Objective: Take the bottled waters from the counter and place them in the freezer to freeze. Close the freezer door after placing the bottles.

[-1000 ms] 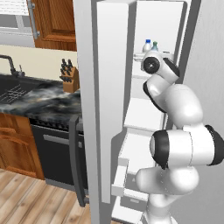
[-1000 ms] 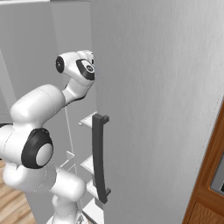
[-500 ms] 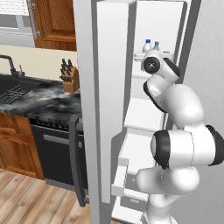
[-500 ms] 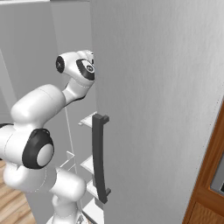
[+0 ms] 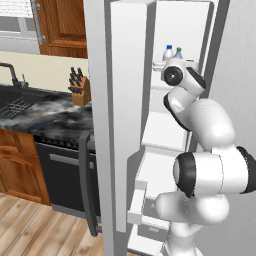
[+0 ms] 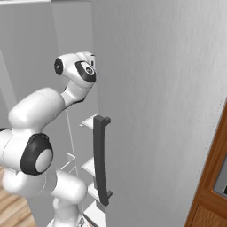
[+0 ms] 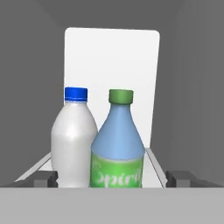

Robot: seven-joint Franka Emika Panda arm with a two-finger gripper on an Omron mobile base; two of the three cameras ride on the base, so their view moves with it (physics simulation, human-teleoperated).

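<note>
White inner walls of the freezer [image 5: 172, 35] surround the arm; the freezer door [image 5: 107, 125] stands open (it must be closed later). Both bottles stand upright on a high shelf, the white bottle [image 7: 74, 138] just beside the blue-green bottle [image 7: 117, 144]. The gripper [image 7: 112, 178] is spread wide, holding nothing. They look light, smooth and slippery; grasp at mid-body.

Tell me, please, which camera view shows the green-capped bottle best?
The hand view: the green-capped bottle stands large and close, beside the white bottle. The left base view shows just its top above the arm; the right base view hides it behind the freezer wall.
</note>
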